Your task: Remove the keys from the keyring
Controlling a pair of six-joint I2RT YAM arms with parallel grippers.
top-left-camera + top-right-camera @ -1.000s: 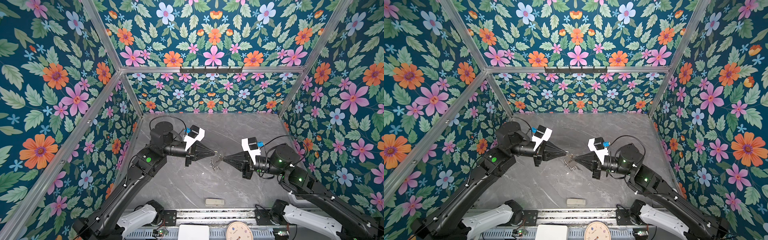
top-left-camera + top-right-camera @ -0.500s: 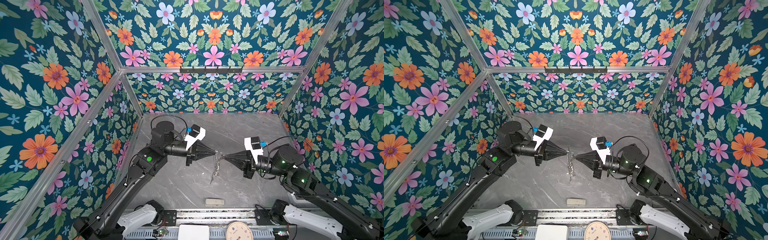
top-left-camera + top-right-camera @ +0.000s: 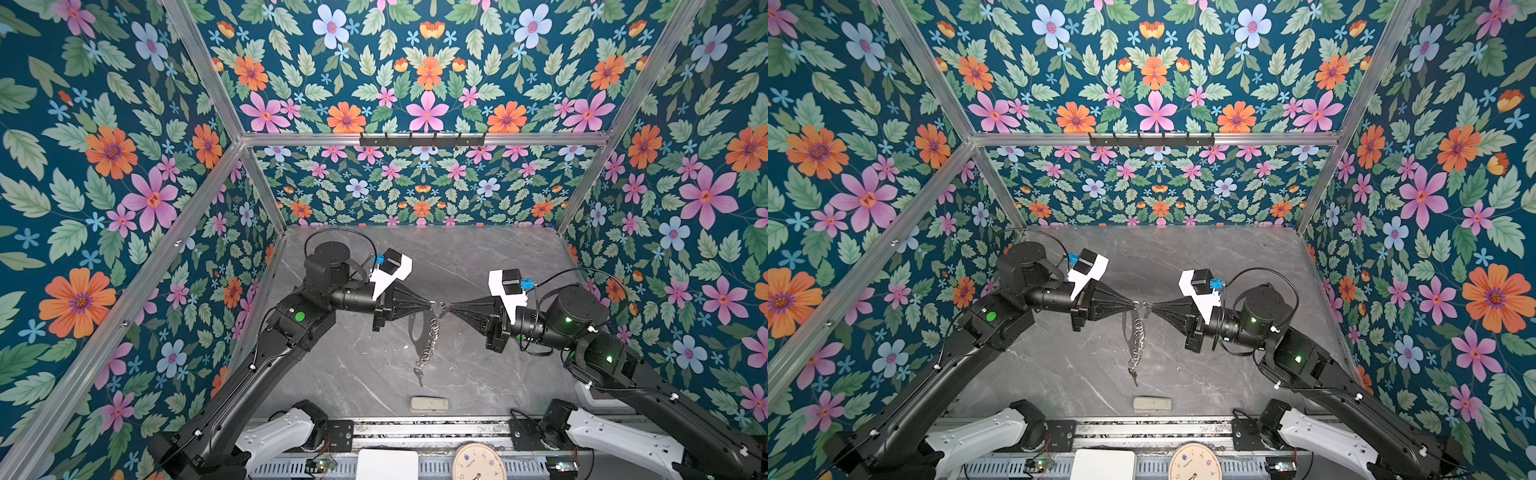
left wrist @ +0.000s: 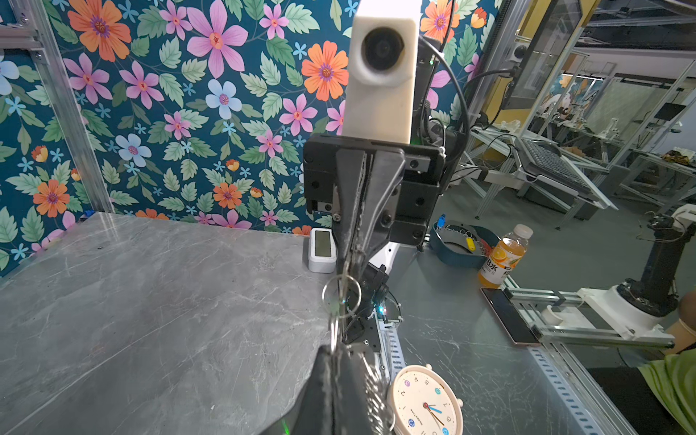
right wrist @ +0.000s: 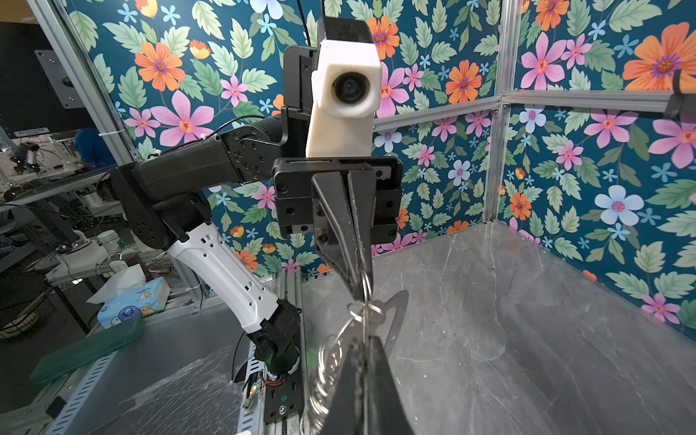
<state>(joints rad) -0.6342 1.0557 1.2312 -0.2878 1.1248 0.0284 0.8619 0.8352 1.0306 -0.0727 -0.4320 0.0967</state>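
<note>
Above the middle of the bench [image 3: 353,374], the left gripper [image 3: 428,305] and right gripper [image 3: 453,308] meet tip to tip. Both are pinched shut on the top of the keyring [image 3: 440,306]. Its chain [image 3: 430,340] hangs down with a key [image 3: 419,376] still attached at the end. The step looks like securing a hold; next, one gripper must take the key itself. A second ago the chain was bunched at the tips.

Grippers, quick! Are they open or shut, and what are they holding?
Left gripper: closed, pinching the top of the keyring.
Right gripper: closed, pinching the same keyring from the opposite side.
</note>
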